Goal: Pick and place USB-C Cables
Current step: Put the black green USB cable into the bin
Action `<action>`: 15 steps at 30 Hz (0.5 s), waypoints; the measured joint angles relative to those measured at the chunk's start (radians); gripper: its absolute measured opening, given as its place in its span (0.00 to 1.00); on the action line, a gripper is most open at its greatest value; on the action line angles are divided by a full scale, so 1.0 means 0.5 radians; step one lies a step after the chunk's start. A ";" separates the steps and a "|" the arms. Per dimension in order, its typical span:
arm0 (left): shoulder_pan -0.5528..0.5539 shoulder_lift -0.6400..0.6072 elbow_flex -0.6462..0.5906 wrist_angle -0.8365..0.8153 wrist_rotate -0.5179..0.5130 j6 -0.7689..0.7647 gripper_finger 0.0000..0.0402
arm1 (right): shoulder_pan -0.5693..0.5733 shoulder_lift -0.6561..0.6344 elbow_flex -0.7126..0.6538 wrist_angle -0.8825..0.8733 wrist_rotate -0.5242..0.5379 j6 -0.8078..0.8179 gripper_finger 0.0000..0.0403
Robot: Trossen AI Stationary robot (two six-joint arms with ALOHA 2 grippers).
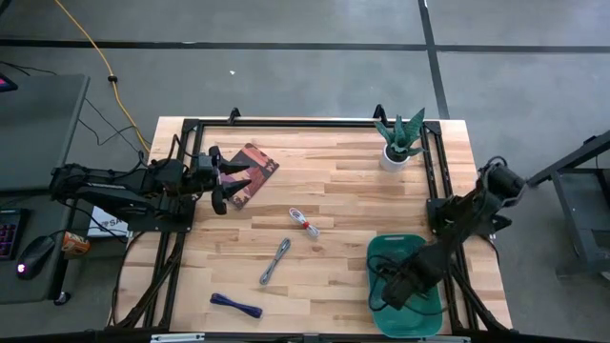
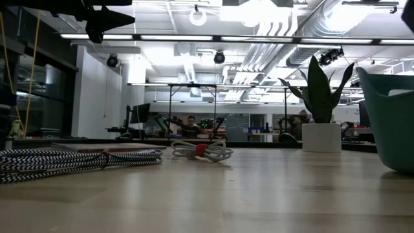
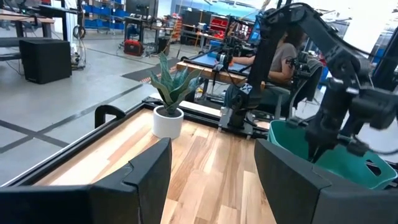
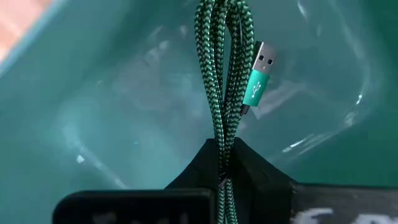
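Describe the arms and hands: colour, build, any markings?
Both arms are black and jointed, with dark cabling along the links. The left hand has two broad, flat, matte black fingers. The right hand is black too, with white lettering, unreadable, on its body.

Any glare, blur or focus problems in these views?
Low view: ceiling lights blow out, and the near silver-grey cable is soft. Right wrist view: glare streaks on the green bin; the green cable stays sharp. High view: evenly lit.

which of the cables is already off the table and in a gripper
The green cable: the right gripper is shut on it over the teal bin.
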 joint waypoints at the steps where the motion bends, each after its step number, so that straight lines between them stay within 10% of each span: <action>1: 0.000 0.000 0.000 0.000 0.000 0.001 0.53 | -0.006 0.030 0.000 -0.001 -0.004 0.000 0.00; 15: 0.000 0.000 0.000 0.000 0.000 -0.002 0.53 | -0.075 0.311 -0.005 0.051 -0.120 -0.008 0.01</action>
